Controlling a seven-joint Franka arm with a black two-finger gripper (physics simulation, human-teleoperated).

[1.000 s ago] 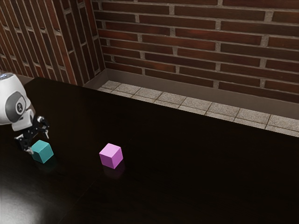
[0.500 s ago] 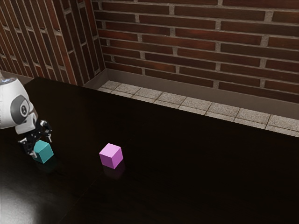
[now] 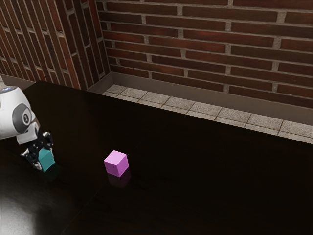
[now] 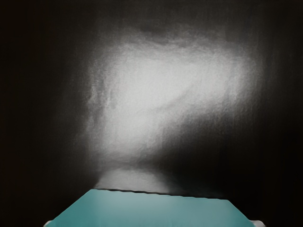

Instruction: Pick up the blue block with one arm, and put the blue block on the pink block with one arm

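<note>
The blue block (image 3: 47, 159) is a teal cube resting on the dark table (image 3: 195, 186) at the exterior view's left. My gripper (image 3: 40, 152) has come down over it and stands open, one black finger on each side of the cube, partly hiding it. In the wrist view the block's top face (image 4: 151, 210) lies just under my hand, with the glossy tabletop beyond it. The pink block (image 3: 116, 163) sits on the table to the exterior view's right of the blue one, well apart from it.
A tiled ledge (image 3: 205, 107) and a brick wall (image 3: 205, 44) run along the table's far edge. Another brick wall (image 3: 44, 44) closes the exterior view's left. The dark tabletop stretches wide to the exterior view's right of the pink block.
My hand has dropped lower, so the fingers now straddle the blue block. Neither block has moved.
</note>
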